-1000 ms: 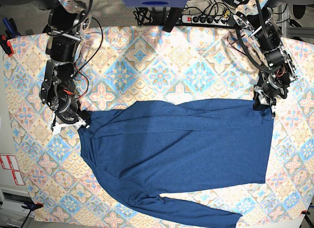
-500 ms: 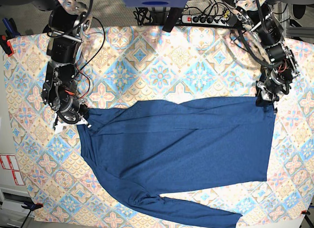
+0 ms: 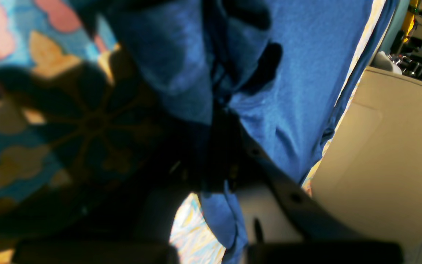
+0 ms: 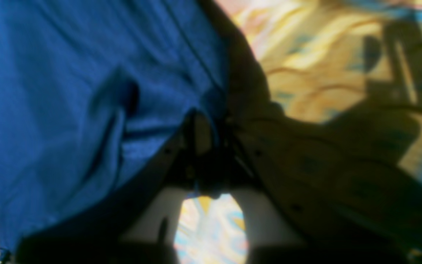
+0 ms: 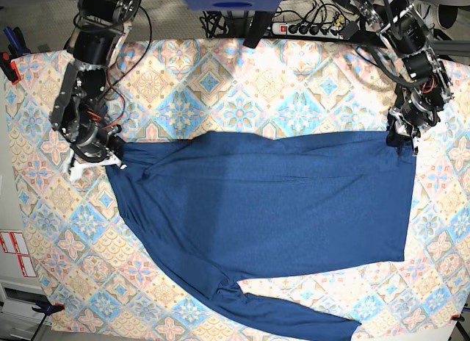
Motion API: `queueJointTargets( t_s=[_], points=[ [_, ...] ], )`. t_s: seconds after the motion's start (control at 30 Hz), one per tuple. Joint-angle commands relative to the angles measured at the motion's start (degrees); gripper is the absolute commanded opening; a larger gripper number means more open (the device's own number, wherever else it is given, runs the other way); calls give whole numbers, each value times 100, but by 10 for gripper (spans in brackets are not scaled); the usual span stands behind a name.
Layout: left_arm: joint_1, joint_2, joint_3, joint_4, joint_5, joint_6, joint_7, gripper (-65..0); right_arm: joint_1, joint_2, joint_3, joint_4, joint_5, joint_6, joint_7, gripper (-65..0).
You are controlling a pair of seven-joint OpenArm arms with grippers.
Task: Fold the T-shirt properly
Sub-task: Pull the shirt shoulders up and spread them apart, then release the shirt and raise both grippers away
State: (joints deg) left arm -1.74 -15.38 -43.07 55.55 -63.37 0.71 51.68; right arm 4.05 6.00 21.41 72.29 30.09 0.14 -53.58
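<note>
The dark blue T-shirt lies spread flat across the patterned tablecloth, one long sleeve trailing along the front edge. My left gripper is at the shirt's far right corner, shut on the fabric. In the left wrist view blue cloth bunches between the dark fingers. At the shirt's far left corner my right gripper is also shut on the fabric. The right wrist view shows the cloth pinched at the fingertips. The top edge runs taut between the two grippers.
A power strip and cables lie beyond the table's far edge. A red clamp sits at the left edge, and red-and-white labels lie below it. A beige surface fills the right of the left wrist view.
The right gripper has shut on the shirt's left corner. Both grippers have moved toward the far side and outward, pulling the top edge straight and the shirt flatter.
</note>
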Motion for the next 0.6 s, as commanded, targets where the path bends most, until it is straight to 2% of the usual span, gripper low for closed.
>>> queueJointTargets(
  t_s=[0.0, 0.13, 0.27, 0.47, 0.57],
  points=[
    [90, -111, -14, 216, -5, -14, 6, -650, 47, 99, 123, 186, 2, 8, 44, -638],
    [574, -76, 4, 981, -5, -14, 6, -650, -181, 99, 422, 380, 2, 8, -246, -637],
    [943, -76, -14, 1430, -208, -14, 269, -650, -401, 99, 624, 635, 2, 8, -519, -637],
    [1488, -102, -23, 1500, -647, -14, 313, -650, -972, 99, 685, 1065, 46, 17, -668, -637],
    [1708, -93, -23, 1500, -656, -14, 313, -650, -1289, 222, 694, 1171, 407, 17, -651, -637]
  ],
)
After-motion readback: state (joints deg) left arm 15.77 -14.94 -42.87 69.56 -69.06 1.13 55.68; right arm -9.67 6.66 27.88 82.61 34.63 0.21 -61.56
